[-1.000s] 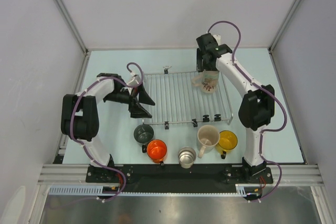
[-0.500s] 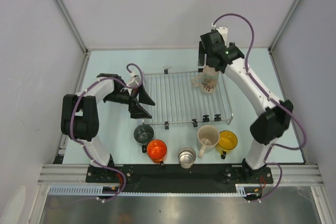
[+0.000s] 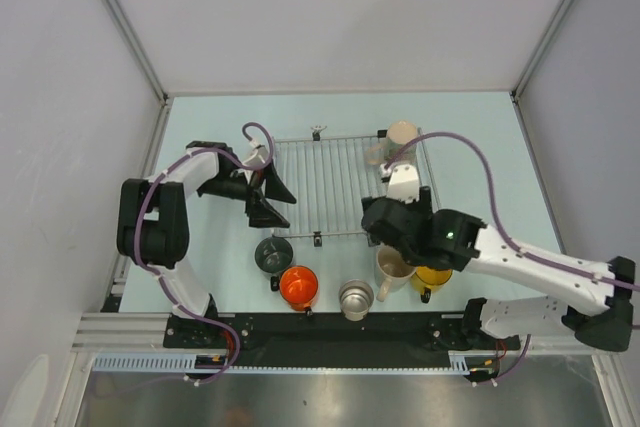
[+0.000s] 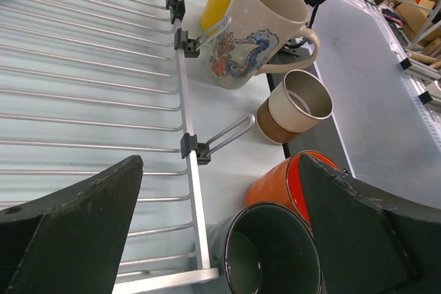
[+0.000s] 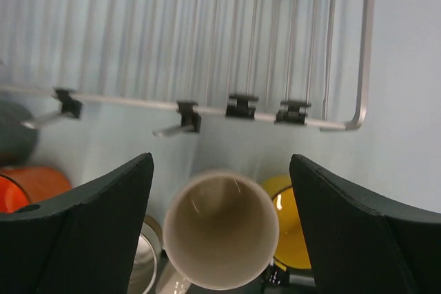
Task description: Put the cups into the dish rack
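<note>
The dish rack (image 3: 330, 187) lies flat mid-table, and one cream cup (image 3: 402, 135) stands on its back right corner. Five cups line up in front of it: dark grey-green (image 3: 273, 253), orange (image 3: 298, 286), steel (image 3: 355, 299), cream (image 3: 393, 265) and yellow (image 3: 434, 269). My right gripper (image 5: 222, 163) is open and still moving toward the front cream cup (image 5: 220, 235), high above the rack's front edge, not touching it. My left gripper (image 4: 220, 170) is open over the rack's near left corner, with the dark cup (image 4: 275, 253) below its fingers.
Black clips and short wire handles (image 5: 187, 120) stick out from the rack's front bar (image 5: 207, 105) toward the cups. The right arm's forearm (image 3: 530, 269) stretches low across the front right of the table. Grey walls enclose the table on three sides.
My right gripper moved away from the cream cup on the rack's back right corner, and the arm swung back to the front, toward the other cream cup. The left arm stayed still.
</note>
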Tool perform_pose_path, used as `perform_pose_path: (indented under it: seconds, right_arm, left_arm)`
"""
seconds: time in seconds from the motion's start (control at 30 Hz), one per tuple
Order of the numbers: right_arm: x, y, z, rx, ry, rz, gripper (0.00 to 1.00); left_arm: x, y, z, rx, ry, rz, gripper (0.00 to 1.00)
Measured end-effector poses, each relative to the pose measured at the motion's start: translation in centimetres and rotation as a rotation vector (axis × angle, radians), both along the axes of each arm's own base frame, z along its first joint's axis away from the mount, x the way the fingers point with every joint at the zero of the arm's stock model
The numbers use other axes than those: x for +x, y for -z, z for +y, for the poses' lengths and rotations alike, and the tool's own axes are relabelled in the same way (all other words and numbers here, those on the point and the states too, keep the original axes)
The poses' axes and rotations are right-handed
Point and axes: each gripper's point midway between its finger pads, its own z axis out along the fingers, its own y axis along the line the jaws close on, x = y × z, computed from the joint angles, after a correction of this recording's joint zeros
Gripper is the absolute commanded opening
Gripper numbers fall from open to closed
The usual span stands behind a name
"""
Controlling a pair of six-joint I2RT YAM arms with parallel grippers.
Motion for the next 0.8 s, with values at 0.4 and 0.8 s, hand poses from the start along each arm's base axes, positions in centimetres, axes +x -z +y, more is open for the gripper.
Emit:
perform_pose_path:
  seconds: [0.4, 0.8]
  right_arm:
    - [-3.1, 3.1, 1.8, -0.065, -0.022, 0.041, 0.91]
    - [-4.0, 3.4, 1.0, -0.004, -0.023, 0.041, 0.89]
  left_arm:
    - [10.9, -0.7, -1.8, 0.351, -0.121, -0.149, 1.0]
    - [12.2, -6.5, -0.8, 0.567, -0.791, -0.557, 1.0]
